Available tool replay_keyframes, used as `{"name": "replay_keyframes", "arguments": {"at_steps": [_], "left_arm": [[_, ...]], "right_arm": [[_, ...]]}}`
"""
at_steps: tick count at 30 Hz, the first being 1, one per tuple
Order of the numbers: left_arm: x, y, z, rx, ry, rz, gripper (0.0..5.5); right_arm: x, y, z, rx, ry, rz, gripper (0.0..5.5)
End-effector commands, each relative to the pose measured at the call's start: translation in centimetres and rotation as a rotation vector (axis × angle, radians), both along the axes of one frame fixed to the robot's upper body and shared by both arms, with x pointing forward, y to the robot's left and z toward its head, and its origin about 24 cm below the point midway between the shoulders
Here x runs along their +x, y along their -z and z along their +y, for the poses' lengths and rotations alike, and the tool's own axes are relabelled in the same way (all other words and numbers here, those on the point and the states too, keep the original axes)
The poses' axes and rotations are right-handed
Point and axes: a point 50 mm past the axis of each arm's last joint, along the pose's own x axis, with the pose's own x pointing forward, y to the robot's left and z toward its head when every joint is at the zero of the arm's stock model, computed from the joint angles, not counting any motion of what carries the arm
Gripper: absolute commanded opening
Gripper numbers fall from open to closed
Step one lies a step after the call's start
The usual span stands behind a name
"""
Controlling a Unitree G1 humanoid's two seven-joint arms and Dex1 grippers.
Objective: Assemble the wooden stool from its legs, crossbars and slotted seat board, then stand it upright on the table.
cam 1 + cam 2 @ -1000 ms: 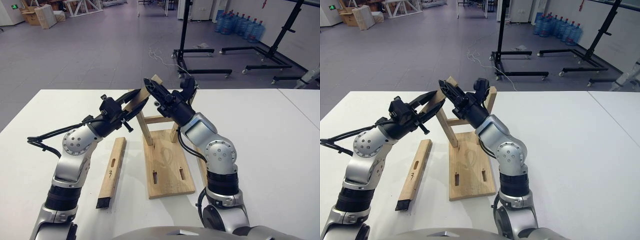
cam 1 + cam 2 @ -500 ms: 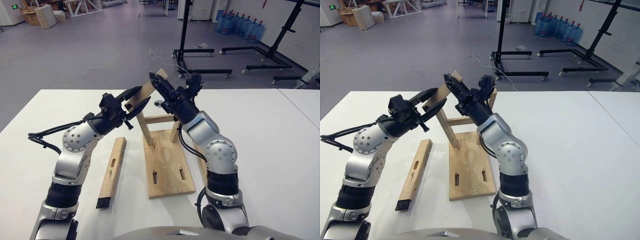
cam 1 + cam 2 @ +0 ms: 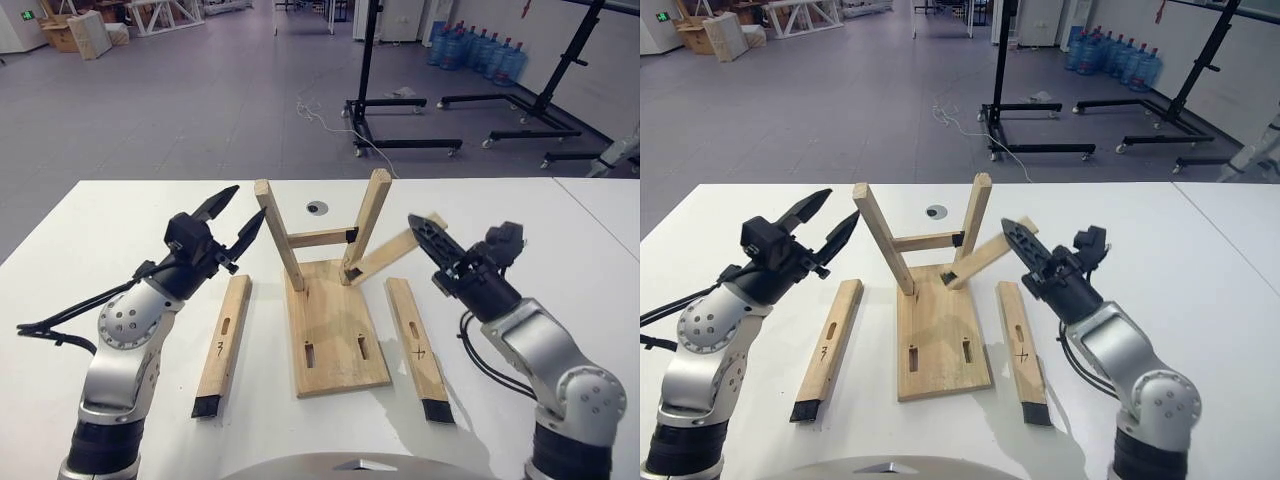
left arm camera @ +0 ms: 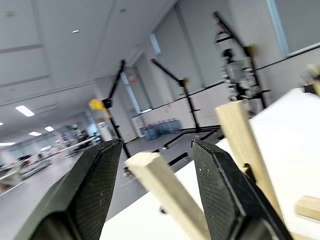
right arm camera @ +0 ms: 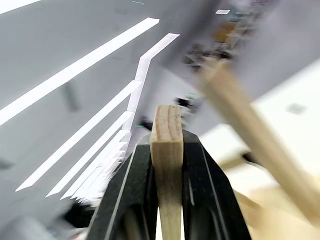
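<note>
Board (image 3: 340,375) flat on the tabletop (image 3: 560,230). Two legs stand from its far end, splayed apart: left leg (image 3: 279,235) and right leg (image 3: 366,222). Crossbar (image 3: 318,238) joins them partway up.

Right gripper (image 3: 428,228) is clamped on the upper end of a slanted bar (image 3: 385,255). The bar's low end hangs in the air in front of the right leg.

Left gripper (image 3: 247,201) is spread wide and holds nothing. It is just beside the top of the left leg, not touching it.

Two spare legs lie flat on either side of the board: left spare (image 3: 224,343) and right spare (image 3: 417,345).

Progress, by my reading, is under half.
- Done: one leg pair with its crossbar is up on the board.
- Left: settle the held bar, fit both spares at the near slots (image 3: 310,353), add any remaining bars, then turn the stool upright.
</note>
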Motion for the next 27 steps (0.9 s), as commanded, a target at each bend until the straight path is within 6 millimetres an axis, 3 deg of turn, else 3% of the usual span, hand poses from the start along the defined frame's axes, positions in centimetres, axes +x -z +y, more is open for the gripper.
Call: {"name": "replay_keyframes", "arguments": {"at_steps": [1, 7, 21, 27], "left_arm": [[-0.8, -0.5, 1.0, -0.009, -0.125, -0.008, 2.52], [-1.1, -0.7, 1.1, -0.027, -0.204, 0.005, 2.52], [-0.1, 0.4, -1.4, -0.063, -0.11, 0.079, 2.52], [-0.2, 0.7, -1.2, -0.06, -0.123, 0.084, 2.52]], "right_arm": [[-1.1, 0.8, -1.3, -0.307, 0.162, 0.11, 0.38], [-2.0, 0.0, -0.9, -0.569, 0.16, 0.06, 0.38], [-1.4, 2.8, -1.9, -0.662, 0.236, 0.14, 0.38], [-1.3, 3.3, -2.0, -0.678, 0.227, 0.15, 0.38]]}}
